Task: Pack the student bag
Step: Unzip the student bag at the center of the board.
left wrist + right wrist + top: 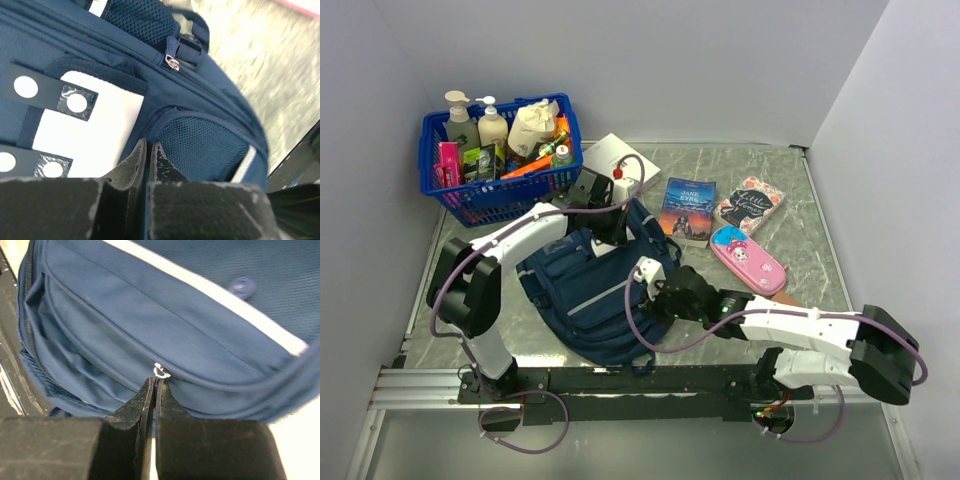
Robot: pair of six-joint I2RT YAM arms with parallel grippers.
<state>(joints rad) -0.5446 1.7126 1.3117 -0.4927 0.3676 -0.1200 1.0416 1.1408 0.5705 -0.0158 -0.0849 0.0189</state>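
The student bag (560, 275), a large navy blue woven-fabric backpack with a white front patch (90, 130), grey stripe (605, 293) and mesh side pocket (200, 145), lies slumped front-up mid-counter (800, 200) by the near edge. Its long axis runs roughly front to back, with the handle end toward the far side. The left gripper (149, 146) has its jaws closed against fabric beside the patch. The right gripper (154, 382) has its jaws pinching a small silver zip pull (160, 372).

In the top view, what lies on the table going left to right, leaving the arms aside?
Blue basket → backpack → Jane Eyre book → pink pencil case
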